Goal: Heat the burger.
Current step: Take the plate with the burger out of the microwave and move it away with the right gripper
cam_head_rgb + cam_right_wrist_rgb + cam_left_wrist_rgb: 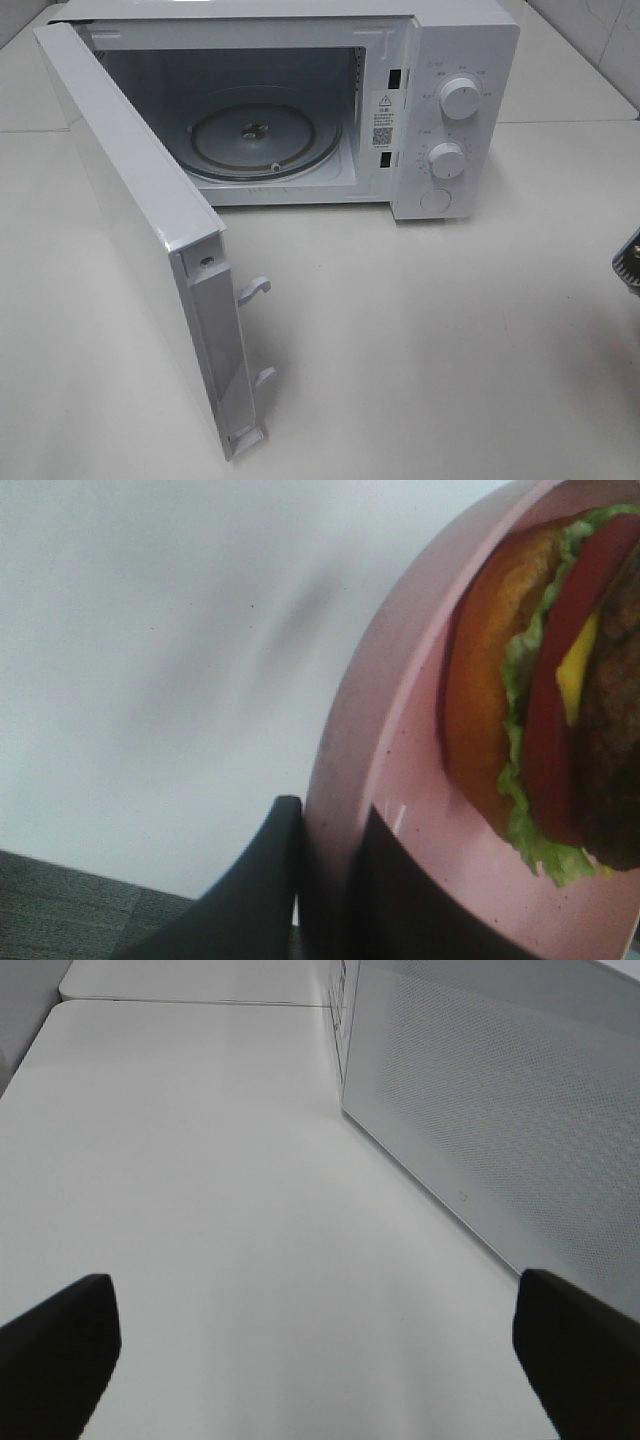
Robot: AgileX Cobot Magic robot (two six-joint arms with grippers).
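Observation:
The burger (545,690), with a golden-brown bun, green lettuce, red tomato, yellow cheese and a dark patty, lies on a pink round plate (400,730) in the right wrist view. My right gripper (325,885) is shut on the plate's rim, one finger on each side. In the exterior high view, only a grey bit of the right arm (629,262) shows at the right edge, and burger and plate are out of view there. My left gripper (320,1360) is open and empty, high over the white table beside the microwave door (500,1110).
A white microwave (465,60) stands at the back of the table. Its door (130,190) is swung wide open to the left. The glass turntable (265,140) inside carries nothing. Two knobs (460,98) sit on its right panel.

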